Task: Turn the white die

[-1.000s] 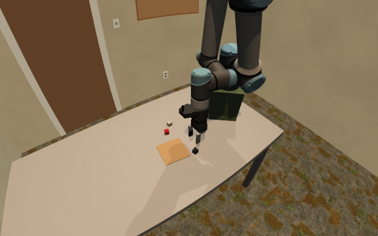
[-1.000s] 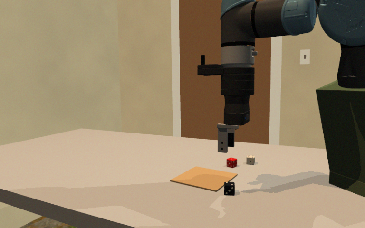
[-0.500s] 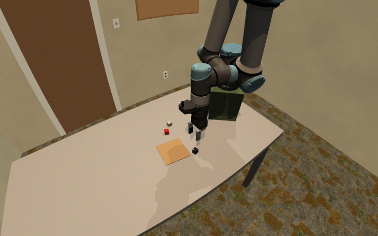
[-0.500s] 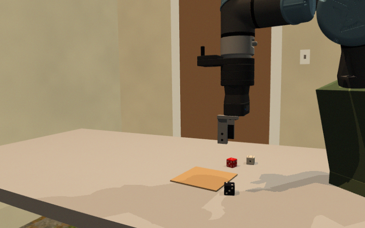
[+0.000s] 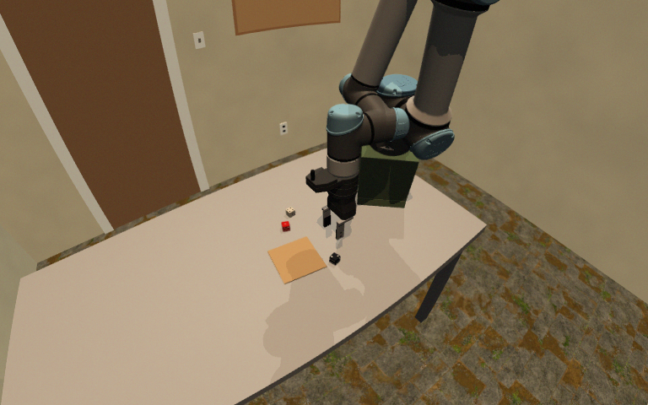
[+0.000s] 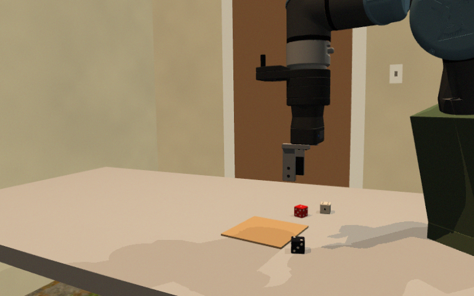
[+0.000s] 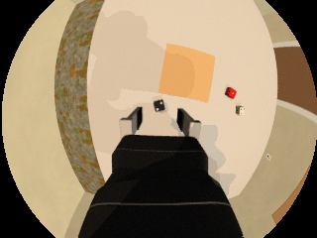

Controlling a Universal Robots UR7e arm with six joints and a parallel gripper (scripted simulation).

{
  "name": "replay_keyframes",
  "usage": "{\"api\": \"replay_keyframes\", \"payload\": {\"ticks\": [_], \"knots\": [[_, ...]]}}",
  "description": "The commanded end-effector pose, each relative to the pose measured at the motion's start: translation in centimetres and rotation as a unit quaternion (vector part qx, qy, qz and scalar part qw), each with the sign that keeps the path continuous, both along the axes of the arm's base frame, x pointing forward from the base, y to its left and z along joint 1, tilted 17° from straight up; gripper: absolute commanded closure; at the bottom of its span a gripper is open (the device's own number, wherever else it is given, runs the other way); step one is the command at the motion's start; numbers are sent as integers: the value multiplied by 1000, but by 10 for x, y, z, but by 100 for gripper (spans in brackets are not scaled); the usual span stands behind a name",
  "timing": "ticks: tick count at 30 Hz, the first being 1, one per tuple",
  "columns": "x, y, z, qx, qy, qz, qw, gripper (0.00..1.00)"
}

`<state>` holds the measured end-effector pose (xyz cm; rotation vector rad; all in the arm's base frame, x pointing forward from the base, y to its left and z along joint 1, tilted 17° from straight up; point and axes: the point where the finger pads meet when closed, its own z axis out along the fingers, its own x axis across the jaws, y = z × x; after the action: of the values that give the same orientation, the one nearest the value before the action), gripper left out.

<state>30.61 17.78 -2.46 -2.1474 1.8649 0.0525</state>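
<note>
gripper (image 5: 332, 225) spread wide, empty (high above table) | white die (image 5: 289, 211) off to its side, apart

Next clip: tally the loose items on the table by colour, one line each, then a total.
White die: 1
Red die: 1
Black die: 1
Orange mat: 1
Total: 4 (3 dice, 1 mat). All three dice sit on the table, none on the mat.
</note>
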Motion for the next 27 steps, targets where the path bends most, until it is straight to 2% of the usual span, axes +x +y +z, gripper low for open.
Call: {"api": "replay_keyframes", "payload": {"ticks": [1, 18, 27], "knots": [[0, 0, 1, 0, 0, 0, 1000, 0], [0, -1, 1, 0, 0, -2, 1000, 0], [10, -18, -3, 7, 14, -53, 998, 0]]}}
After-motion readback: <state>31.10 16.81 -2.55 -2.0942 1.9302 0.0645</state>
